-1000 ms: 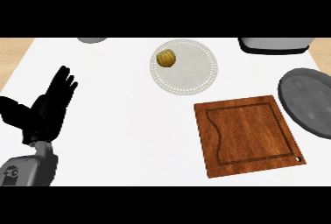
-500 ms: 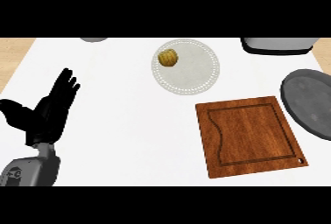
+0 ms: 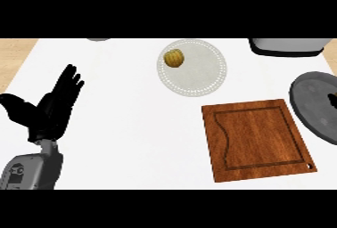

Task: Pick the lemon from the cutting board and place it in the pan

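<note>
Single head view, set high above the bench, facing steeply down at its white top. The near edge lies at the frame's bottom, the far edge at the top. Mid range: the cutting board and plate both fit whole.

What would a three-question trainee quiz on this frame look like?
1. True or false: the cutting board has nothing on it.
2. Where does the yellow-brown item lie? A: white plate. B: cutting board. C: pan.
3. Fill in: the left hand, fingers straight, shows at the view's ___ side.

Key: 1 true; 2 A; 3 left.
</note>
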